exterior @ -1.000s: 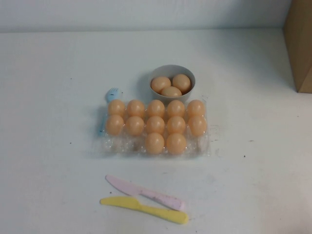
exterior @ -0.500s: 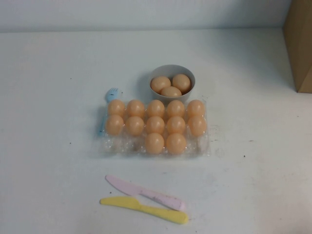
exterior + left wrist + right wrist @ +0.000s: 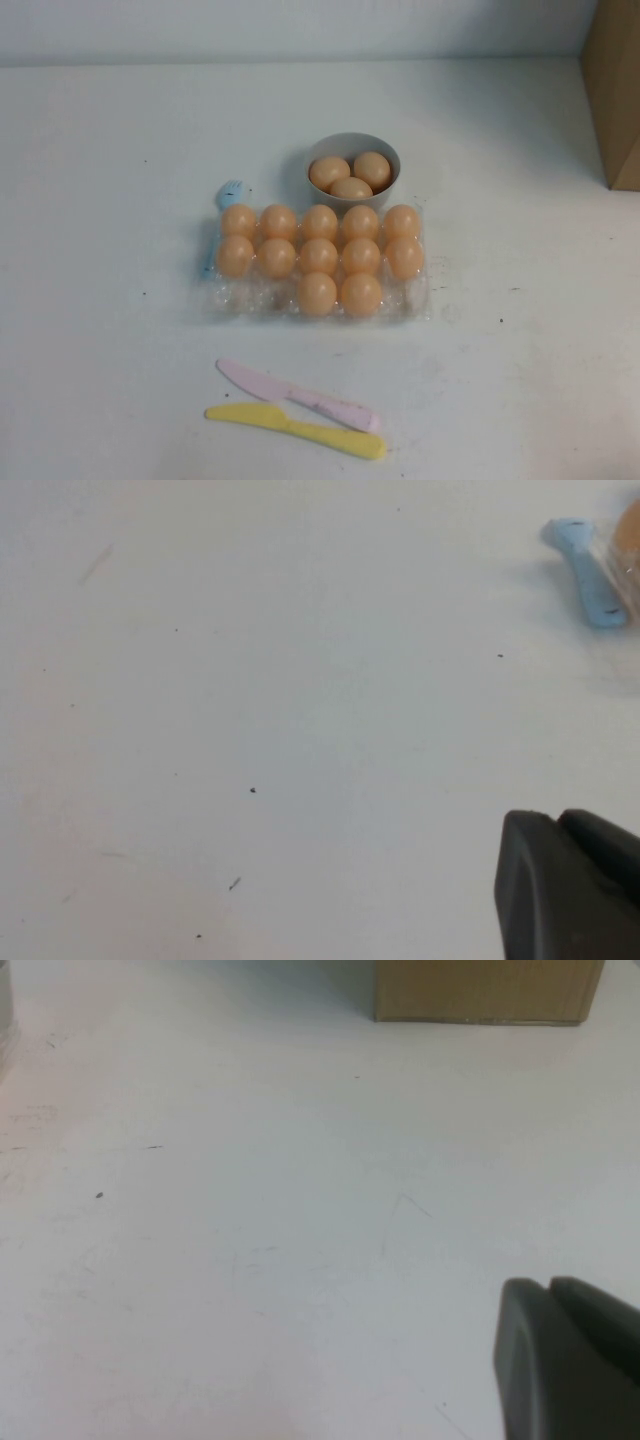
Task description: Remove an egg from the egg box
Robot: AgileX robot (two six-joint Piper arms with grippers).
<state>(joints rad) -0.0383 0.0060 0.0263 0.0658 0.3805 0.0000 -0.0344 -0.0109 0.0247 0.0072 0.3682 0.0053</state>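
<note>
The clear plastic egg box lies mid-table in the high view. Its two far rows are full of peach-orange eggs, and its near row holds two, one being an egg at the middle. Neither arm shows in the high view. My left gripper is shut and empty, low over bare table well left of the box. An egg's edge shows in the left wrist view. My right gripper is shut and empty over bare table to the right.
A round grey-white bowl with three eggs stands just behind the box. A blue fork lies at the box's left end, also in the left wrist view. A pink knife and a yellow knife lie in front. A cardboard box stands far right.
</note>
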